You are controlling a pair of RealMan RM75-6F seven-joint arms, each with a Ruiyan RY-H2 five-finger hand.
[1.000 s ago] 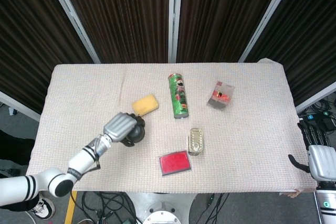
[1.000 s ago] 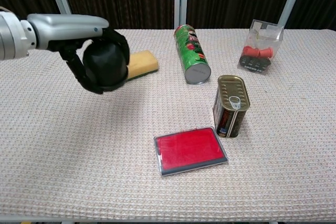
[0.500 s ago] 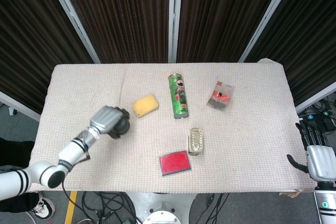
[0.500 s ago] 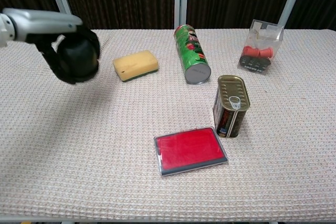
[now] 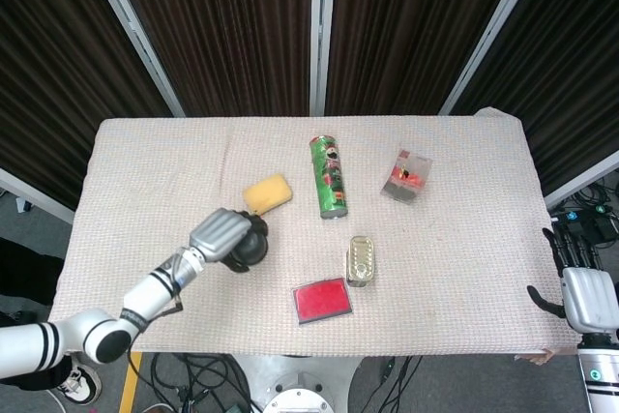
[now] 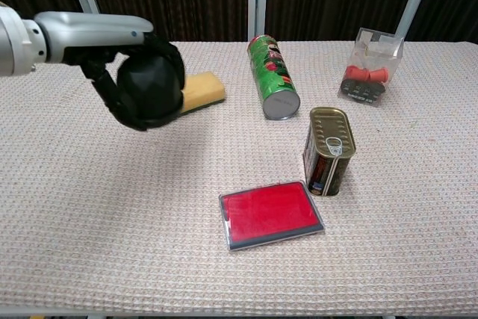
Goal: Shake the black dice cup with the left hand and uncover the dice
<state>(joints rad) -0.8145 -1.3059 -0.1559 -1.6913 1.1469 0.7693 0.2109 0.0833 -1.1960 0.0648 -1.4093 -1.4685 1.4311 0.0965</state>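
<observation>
My left hand (image 6: 127, 72) grips the black dice cup (image 6: 149, 89) and holds it above the table, left of centre. In the head view the same hand (image 5: 224, 235) wraps the cup (image 5: 250, 245) just below the yellow sponge. The dice are hidden. My right hand (image 5: 578, 282) hangs off the table's right edge, fingers apart and holding nothing; the chest view does not show it.
A yellow sponge (image 6: 199, 90) lies just behind the cup. A green chip can (image 6: 272, 87) lies on its side at centre. A tin can (image 6: 327, 152) stands right of centre, a red case (image 6: 270, 214) lies in front, and a clear box (image 6: 368, 66) sits at back right.
The left hand swung the cup left and away from the sponge half a second ago, and has now swung it back right, close to the sponge. The right hand stayed put.
</observation>
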